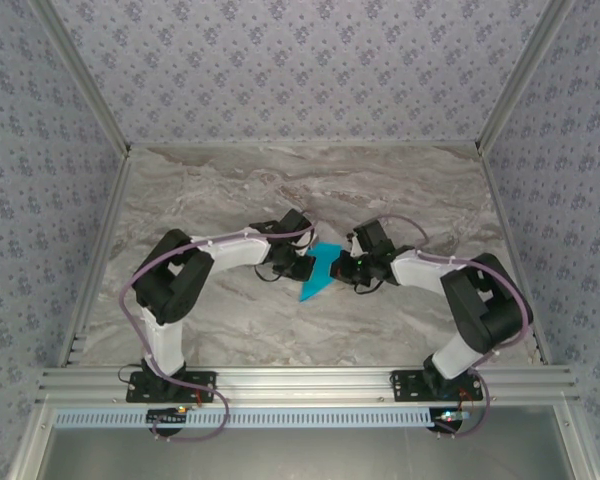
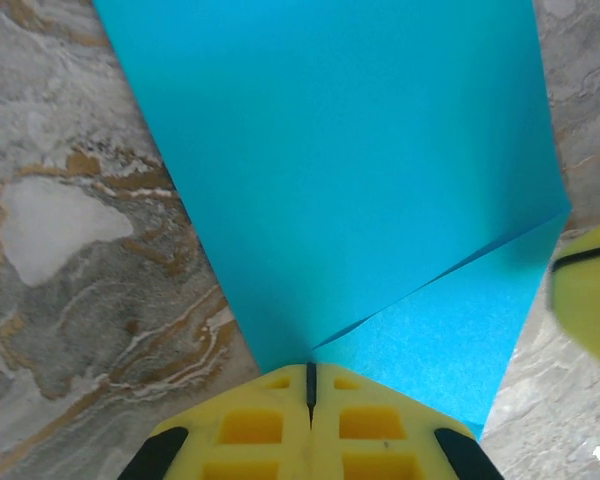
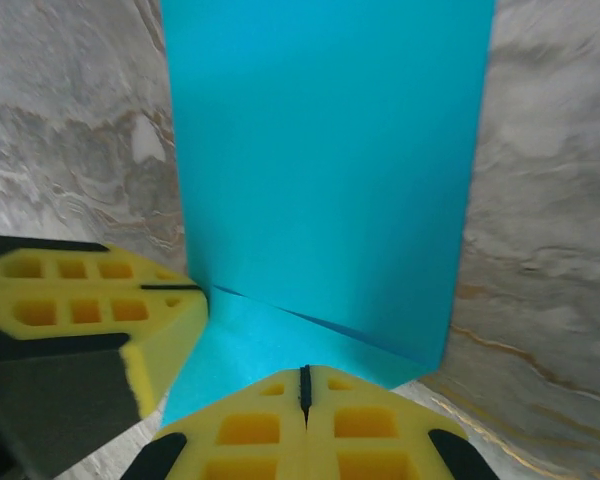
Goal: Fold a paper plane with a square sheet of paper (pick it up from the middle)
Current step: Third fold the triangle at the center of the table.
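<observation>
The square sheet of paper [image 1: 318, 272] is bright cyan and lies on the marble table [image 1: 230, 190], folded into a pointed kite shape with its tip toward the near left. In the left wrist view the paper [image 2: 360, 150] has one flap lying over a lower layer along a diagonal edge. My left gripper [image 2: 310, 372] is shut, its yellow tips resting at the paper's near edge where the layers meet. My right gripper [image 3: 303, 372] is shut too, its tips on the lower layer of the paper [image 3: 320, 150]. From above, the left gripper [image 1: 305, 266] and right gripper [image 1: 345, 268] flank the paper closely.
The two grippers nearly touch: a right fingertip [image 2: 592, 300] shows at the edge of the left wrist view, and the left fingers [image 3: 90, 300] crowd the right wrist view. Patterned walls [image 1: 300, 70] enclose the table; an aluminium rail [image 1: 300, 380] runs along the near edge.
</observation>
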{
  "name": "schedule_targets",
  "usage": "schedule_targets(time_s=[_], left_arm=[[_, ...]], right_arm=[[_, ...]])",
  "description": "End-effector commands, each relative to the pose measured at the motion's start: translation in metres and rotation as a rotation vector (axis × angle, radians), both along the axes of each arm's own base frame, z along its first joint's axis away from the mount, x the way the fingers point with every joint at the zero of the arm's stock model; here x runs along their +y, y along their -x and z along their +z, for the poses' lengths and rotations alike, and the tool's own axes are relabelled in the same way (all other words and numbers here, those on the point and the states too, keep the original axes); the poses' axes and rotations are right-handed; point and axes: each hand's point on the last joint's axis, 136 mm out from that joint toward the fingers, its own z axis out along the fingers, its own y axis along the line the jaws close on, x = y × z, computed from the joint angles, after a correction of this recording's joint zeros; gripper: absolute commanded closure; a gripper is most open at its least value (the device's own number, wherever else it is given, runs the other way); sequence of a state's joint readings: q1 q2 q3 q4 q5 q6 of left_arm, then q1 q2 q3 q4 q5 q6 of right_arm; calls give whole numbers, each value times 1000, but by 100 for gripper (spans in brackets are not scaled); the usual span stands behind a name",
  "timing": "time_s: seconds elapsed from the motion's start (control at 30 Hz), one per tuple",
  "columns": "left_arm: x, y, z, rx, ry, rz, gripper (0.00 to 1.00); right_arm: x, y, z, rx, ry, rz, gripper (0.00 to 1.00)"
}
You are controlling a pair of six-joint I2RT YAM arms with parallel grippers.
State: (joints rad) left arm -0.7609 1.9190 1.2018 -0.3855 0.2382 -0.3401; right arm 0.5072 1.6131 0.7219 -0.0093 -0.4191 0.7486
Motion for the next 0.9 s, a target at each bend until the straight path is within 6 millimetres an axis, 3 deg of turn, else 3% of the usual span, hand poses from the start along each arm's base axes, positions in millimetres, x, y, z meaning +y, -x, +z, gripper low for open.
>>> schedule_targets(time_s=[0.0, 0.17, 0.3, 0.43, 0.5, 0.57, 0.67, 0.87], left_arm=[[8, -5, -3, -37, -45, -81, 100], [0, -2, 7, -44, 6, -123, 100], [-1, -10, 28, -61, 37, -38, 99], [1, -16, 57, -52, 105, 157, 85], [6, -16, 62, -19, 130, 283, 75], [8, -10, 64, 16, 175, 386, 71], [1, 1, 63, 78, 269, 477, 71], [-13, 18, 58, 136, 372, 529, 85]], right_arm=[[12, -5, -3, 15, -14, -4, 100], [6, 0, -20, 50, 22, -24, 100], [2, 7, -28, 76, 45, -41, 100], [-2, 13, -34, 92, 76, -55, 100], [-3, 15, -36, 100, 87, -61, 100], [-5, 17, -39, 107, 95, -68, 100], [-7, 19, -41, 115, 100, -76, 100], [-7, 19, -43, 127, 101, -84, 100]])
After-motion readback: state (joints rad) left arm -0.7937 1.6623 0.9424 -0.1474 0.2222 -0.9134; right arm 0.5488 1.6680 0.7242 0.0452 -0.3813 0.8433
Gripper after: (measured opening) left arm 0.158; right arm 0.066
